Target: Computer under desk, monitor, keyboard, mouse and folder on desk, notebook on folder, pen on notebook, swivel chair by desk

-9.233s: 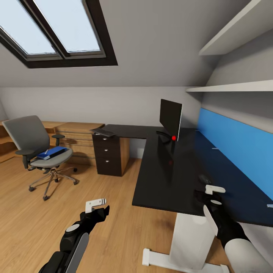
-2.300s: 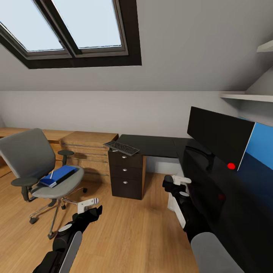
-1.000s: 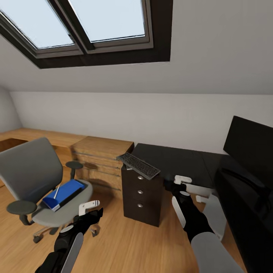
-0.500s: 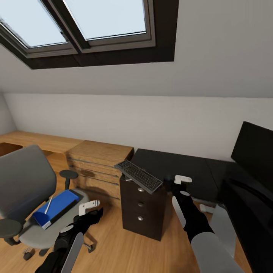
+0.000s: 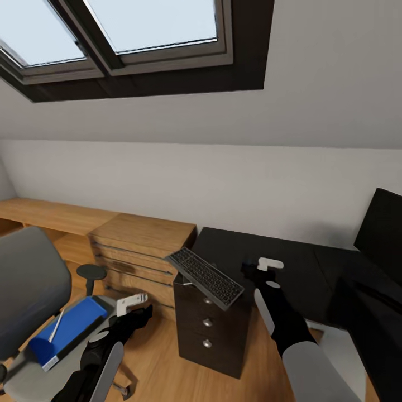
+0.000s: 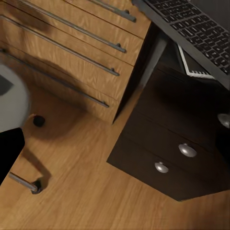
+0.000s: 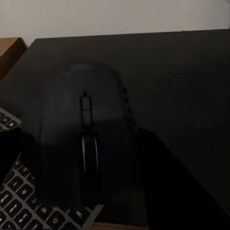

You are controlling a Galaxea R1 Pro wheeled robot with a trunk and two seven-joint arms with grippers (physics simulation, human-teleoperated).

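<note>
Both grippers are hanging near the keyboard (image 5: 205, 277): right gripper (image 5: 262, 268) seemingly clamping the mouse (image 7: 84, 139), left gripper's (image 5: 133, 304) jaws unclear; next, setting the mouse on the surface (image 5: 279, 262).

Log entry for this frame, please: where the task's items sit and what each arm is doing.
keyboard: on the desk corner, overhanging the drawer unit
mouse: apparently held in the right gripper, above the desk
folder: on the swivel chair seat, pen lying on top
monitor: on the desk, at the right edge of the head view
left gripper: open and holding nothing, above the floor near the chair
</note>
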